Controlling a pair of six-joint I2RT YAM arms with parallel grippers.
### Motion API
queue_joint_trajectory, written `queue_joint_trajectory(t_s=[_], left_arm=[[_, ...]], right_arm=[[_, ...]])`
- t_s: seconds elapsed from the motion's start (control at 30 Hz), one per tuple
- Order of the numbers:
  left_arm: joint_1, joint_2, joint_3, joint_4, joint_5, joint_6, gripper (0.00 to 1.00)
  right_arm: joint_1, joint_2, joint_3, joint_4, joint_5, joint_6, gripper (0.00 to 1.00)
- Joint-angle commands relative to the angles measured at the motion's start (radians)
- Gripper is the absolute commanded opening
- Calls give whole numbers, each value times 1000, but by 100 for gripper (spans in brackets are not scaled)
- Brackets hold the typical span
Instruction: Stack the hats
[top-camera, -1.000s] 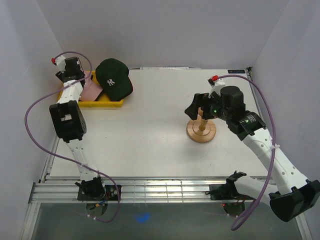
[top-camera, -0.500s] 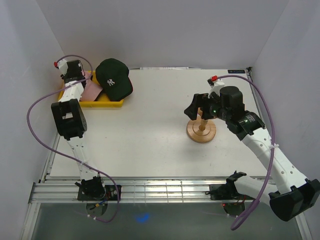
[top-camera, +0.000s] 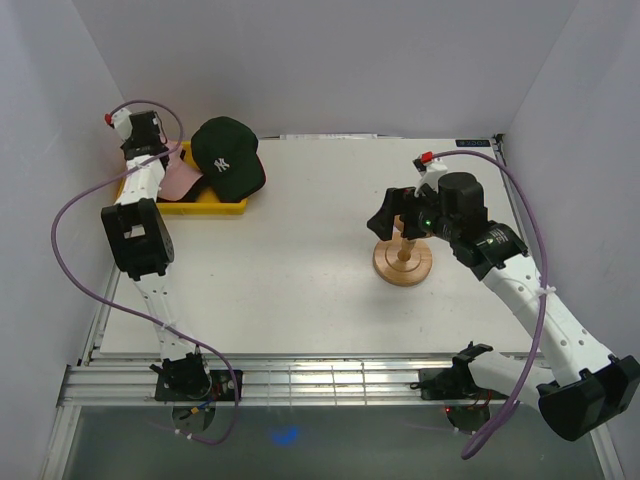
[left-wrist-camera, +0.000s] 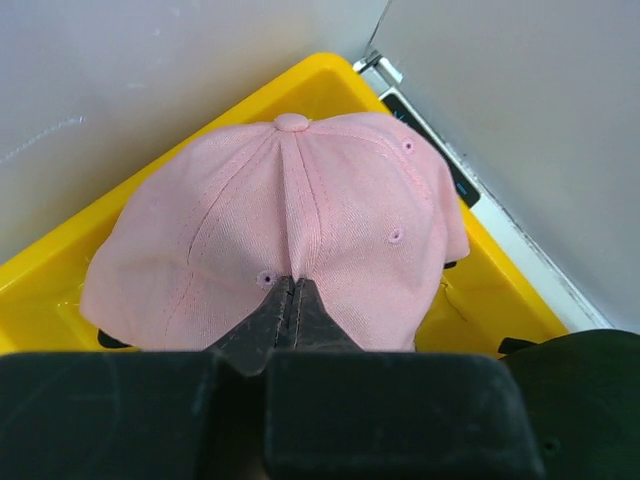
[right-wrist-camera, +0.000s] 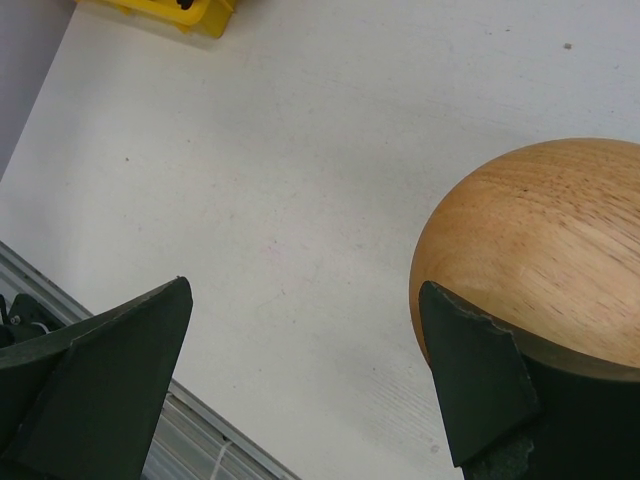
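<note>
White walls boxed in a pale table on which two arms, bolted at its near edge, worked at stacking caps. Nearest the camera on the right side, the right gripper hung with its jaws spread wide and empty. One finger sat just beside the round top of a wooden stand, the other well clear of it over bare table, and no cap was on the stand.

Farther back, in the far left corner, the left gripper was closed. Its two fingertips met on the crown of a pink cap at a seam beside an eyelet, apparently pinching a thin fold of cloth. The pink cap lay crown-up inside a yellow tray, directly beneath and in front of those fingers.

A green cap with a white logo rested just right of it, overlapping the tray's edge. A third cap could not be made out with certainty.

Judged from the pictures, the caps were light and soft and likely to sag or fold under a pinch. The stiffer brim, or a good bite of crown fabric, looked the surer hold, since a thin fold might slip free once lifted
</note>
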Motion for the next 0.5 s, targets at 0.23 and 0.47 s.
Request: queue_joint_trajectory(t_s=[0.23,0.47], left_arm=[[4,-142,106,-24,-5,32,0],[4,-251,58,-19,-4,9,0]], right_arm=[[-3,22,10,64,-53,-2,100],[-3,43,36,63,-75,10,100]])
